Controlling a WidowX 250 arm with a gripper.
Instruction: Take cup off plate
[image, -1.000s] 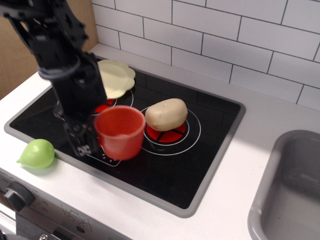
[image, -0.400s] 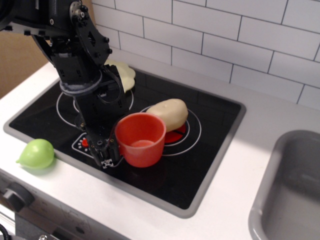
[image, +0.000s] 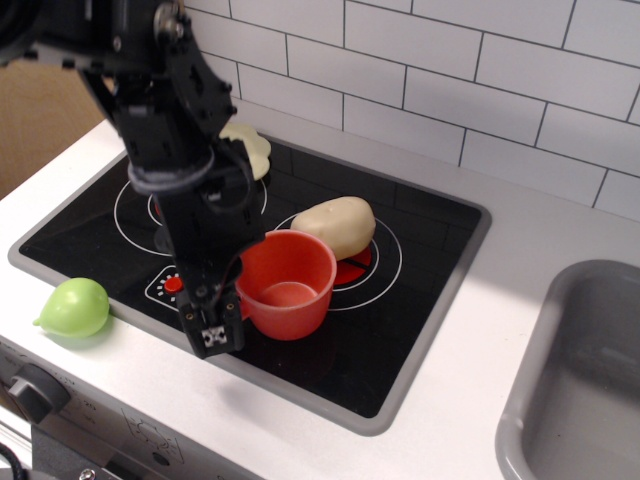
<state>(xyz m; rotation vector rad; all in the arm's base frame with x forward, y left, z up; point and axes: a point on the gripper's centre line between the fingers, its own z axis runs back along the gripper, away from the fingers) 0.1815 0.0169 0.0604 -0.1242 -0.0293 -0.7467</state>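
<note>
Cup is a small orange-red plastic one, slightly tapered, open side up and looking empty, sitting on the black glass of the stove top right in front of the beige potato (the two look like they're touching or nearly). It's well apart from the plate, the pale cream-yellow thing at the back of the hob, mostly hidden behind the black arm. The gripper comes down on the cup's left side with its fingers pressed against it, where a handle would be, but I can't tell from here whether it's pinching anything or how far apart the jaws are. A light green pear-shaped toy sits on the white counter front left. No readable writing anywhere, just red and white burner markings.
</note>
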